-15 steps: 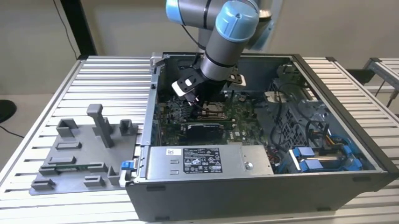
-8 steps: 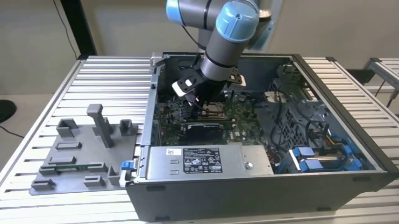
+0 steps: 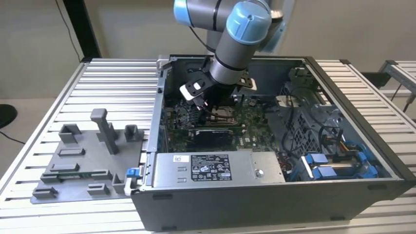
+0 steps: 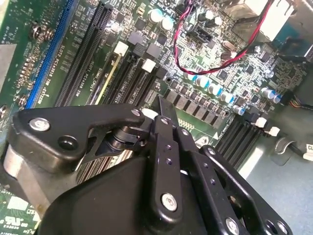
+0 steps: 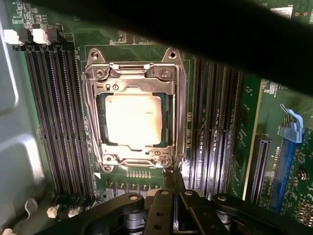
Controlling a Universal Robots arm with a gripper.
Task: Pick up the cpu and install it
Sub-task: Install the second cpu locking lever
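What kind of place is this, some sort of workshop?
Probably a robotics lab or test bench for computer assembly: an open computer case lies on a slatted metal table, beside a grey fixture tray, with the cpu sitting in the motherboard socket.

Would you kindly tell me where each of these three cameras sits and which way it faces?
Exterior view: off the arm, looking down into the open computer case on a slatted table; the arm reaches in.
First wrist view: on the arm, facing the socket with the cpu seated in it; gripper linkage at one edge.
Second wrist view: on the arm, looking past the gripper across the motherboard.
Both wrist views share the memory slots.
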